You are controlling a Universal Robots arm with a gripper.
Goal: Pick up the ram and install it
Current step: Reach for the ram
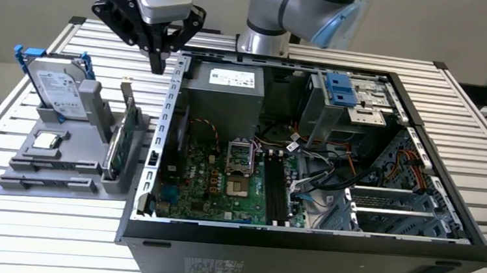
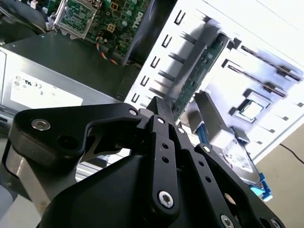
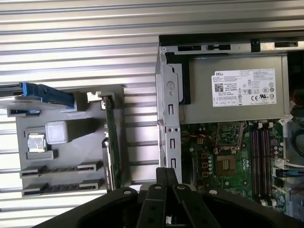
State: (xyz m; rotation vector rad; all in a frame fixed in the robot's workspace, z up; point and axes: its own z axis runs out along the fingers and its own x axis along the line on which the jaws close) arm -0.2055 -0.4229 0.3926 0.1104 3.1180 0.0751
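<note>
Hanging my black two-finger gripper (image 1: 157,64) above left rim of open black computer case (image 1: 173,105). Fingers pinched together, carrying nothing. Ram, long thin dark circuit-board stick (image 3: 61,167), appearing to stand on edge in slotted grey plastic tray (image 1: 48,189), roughly 7 o'clock from me in exterior view; not certain. Judging it light, stiff, fragile, so pinching upper edge mid-length, gently, and avoiding contacts.

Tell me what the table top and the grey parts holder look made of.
Table top: bare metal, likely aluminium; silvery, ribbed slats with a dull sheen. Grey parts holder: probably plastic; uniform matte grey, moulded slots.
</note>
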